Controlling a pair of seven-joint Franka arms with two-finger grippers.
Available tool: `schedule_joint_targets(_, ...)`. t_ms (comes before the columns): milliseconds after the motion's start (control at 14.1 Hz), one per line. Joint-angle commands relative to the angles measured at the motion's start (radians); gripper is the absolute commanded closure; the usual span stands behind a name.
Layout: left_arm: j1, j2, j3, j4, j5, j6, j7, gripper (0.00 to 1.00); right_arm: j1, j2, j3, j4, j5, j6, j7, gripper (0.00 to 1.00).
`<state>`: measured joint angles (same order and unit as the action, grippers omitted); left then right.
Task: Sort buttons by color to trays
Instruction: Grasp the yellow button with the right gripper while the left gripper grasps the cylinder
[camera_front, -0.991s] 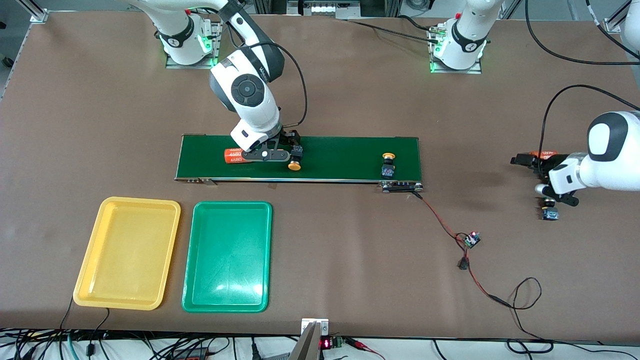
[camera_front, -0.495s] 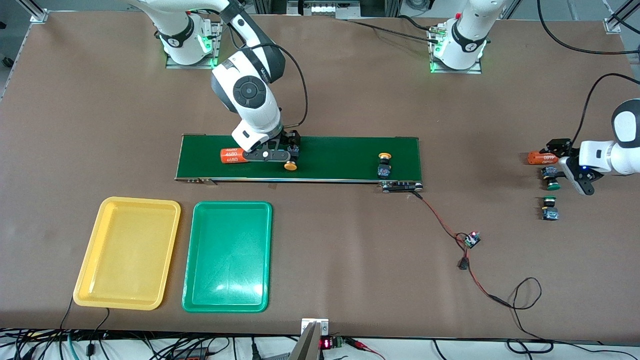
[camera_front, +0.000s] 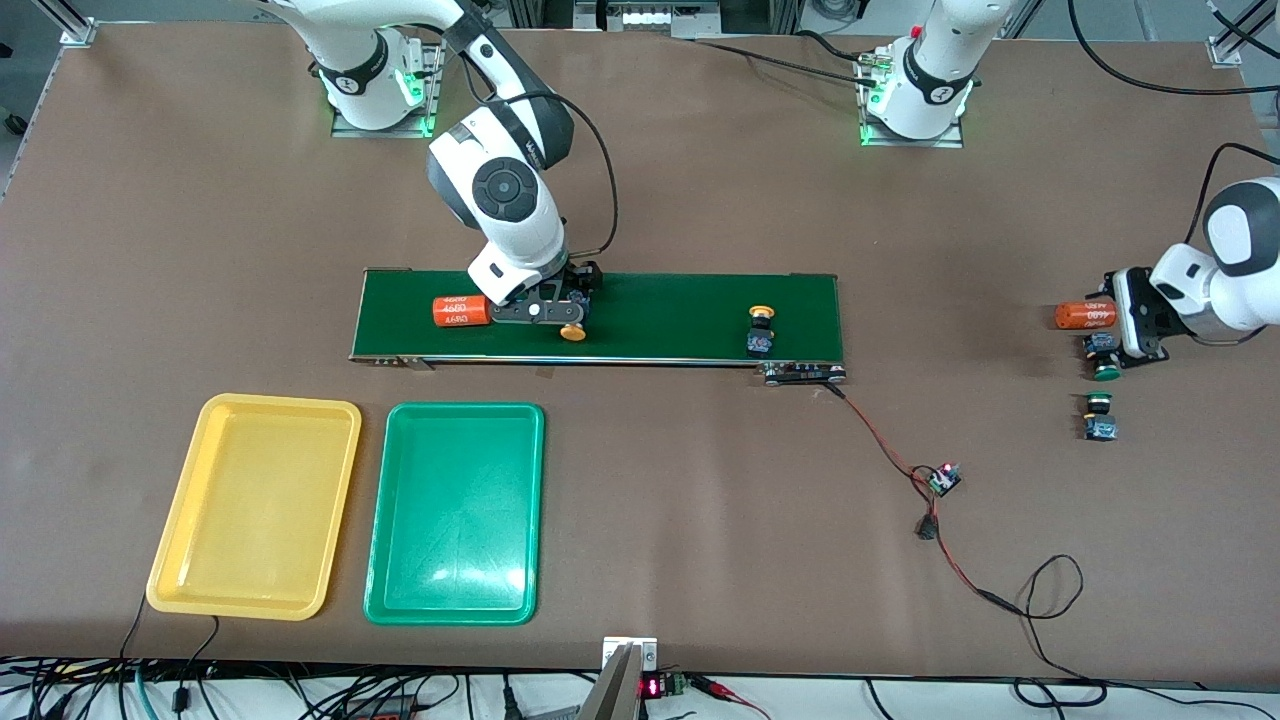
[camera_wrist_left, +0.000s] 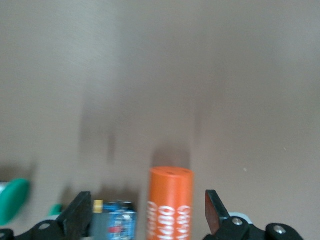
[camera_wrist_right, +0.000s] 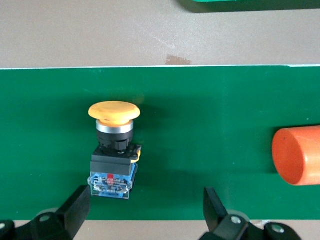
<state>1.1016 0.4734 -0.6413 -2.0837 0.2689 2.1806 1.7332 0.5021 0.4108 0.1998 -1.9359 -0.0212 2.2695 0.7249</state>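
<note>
Down nearest the front camera, toward the right arm's end of the table, the yellow tray (camera_front: 252, 505) lies with nothing in it, and the green tray (camera_front: 455, 512) lies just beside it, equally bare. Farther from the camera runs the dark-green conveyor belt (camera_front: 660, 318). On it an orange cylinder (camera_front: 459, 311) with white printing lies on its side. Just beside that, the right gripper (camera_front: 545, 309) hangs low over the belt with its fingers (camera_wrist_right: 75, 210) spread wide and nothing between them. One yellow button (camera_wrist_right: 114, 150) lies on the belt under it, cap toward the trays, not touched by either finger. The second yellow button (camera_front: 761, 331) sits farther along the belt, near its end toward the left arm.

Off the belt, at the left arm's end of the table, the left gripper (camera_front: 1128, 325) hangs above the tabletop, jaws apart and gripping nothing. On the table below its fingers (camera_wrist_left: 80, 215) lie another orange cylinder (camera_wrist_left: 171, 202) and, beside it, a green button (camera_front: 1103, 357). The other green button (camera_front: 1099, 416) stands nearer the camera, apart from the gripper.
</note>
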Motion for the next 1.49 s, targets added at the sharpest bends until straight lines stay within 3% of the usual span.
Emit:
schedule_joint_targets(0,0.066,-0.042,-0.018,-0.073,-0.002,0.025,0.078,0.00,0.012,0.014,-0.008,0.018,-0.028,-0.005,0.025,0.00)
schedule_joint_targets(991,0.080,-0.035,-0.015,-0.110,-0.002,0.108,0.115,0.00,0.004,0.039,-0.022,0.023,-0.065,0.005,0.016,0.05)
schedule_joint_targets(1203,0.086,-0.032,-0.015,-0.116,-0.002,0.111,0.115,0.00,0.003,0.042,-0.022,0.028,-0.066,0.005,0.013,0.11)
schedule_joint_targets(1415,0.106,-0.001,-0.014,-0.128,0.000,0.146,0.126,0.00,-0.005,0.042,-0.023,0.028,-0.066,0.005,-0.005,0.34)
